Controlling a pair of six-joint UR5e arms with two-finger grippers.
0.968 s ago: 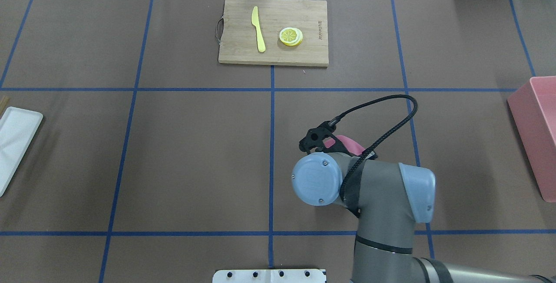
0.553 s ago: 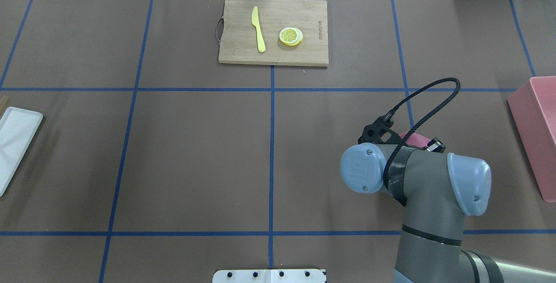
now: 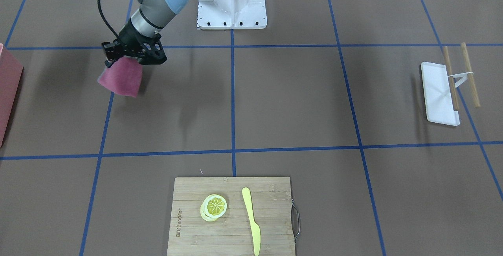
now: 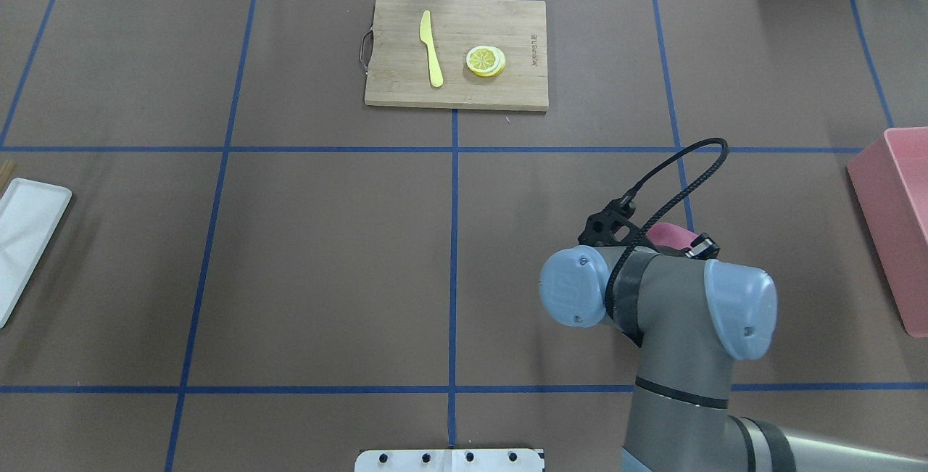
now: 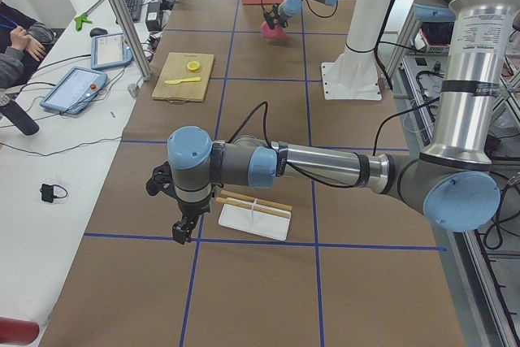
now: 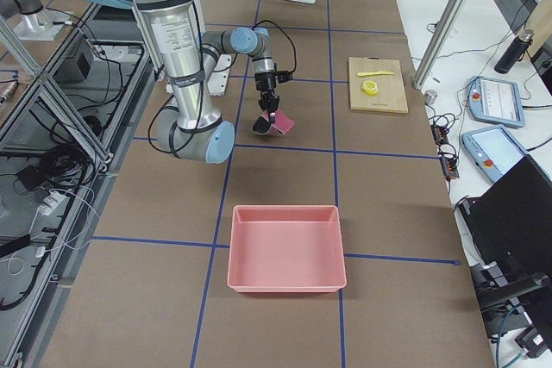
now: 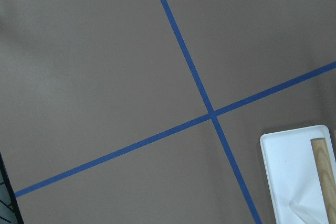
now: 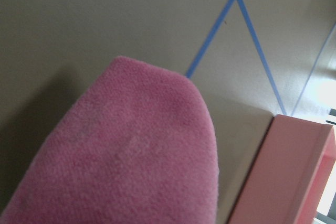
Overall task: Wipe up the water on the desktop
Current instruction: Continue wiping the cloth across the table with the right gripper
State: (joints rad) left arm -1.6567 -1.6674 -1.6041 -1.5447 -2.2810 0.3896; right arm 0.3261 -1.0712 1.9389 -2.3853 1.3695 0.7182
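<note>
- The pink cloth [image 3: 120, 77] is held in the right gripper [image 3: 125, 60], whose jaws are closed on its upper edge, and it hangs below them in a loose fold.
- The cloth is held low over the right half of the desktop [image 4: 326, 254], close to a blue tape line; whether its lower edge touches the surface cannot be told.
- The left gripper [image 5: 180, 229] is seen over the left end of the desktop, just beside a white tray [image 3: 439, 93] on which two wooden sticks [image 3: 469, 74] are laid (its jaws are shown only from the side, so their state cannot be told).
- A pink bin [image 4: 892, 218] is placed at the right edge of the desktop, near the cloth but apart from it.
- A bamboo cutting board [image 4: 457, 51] is set at the far side in the middle, with a yellow knife [image 4: 431, 48] and lemon slices [image 4: 486, 61] resting on it.
</note>
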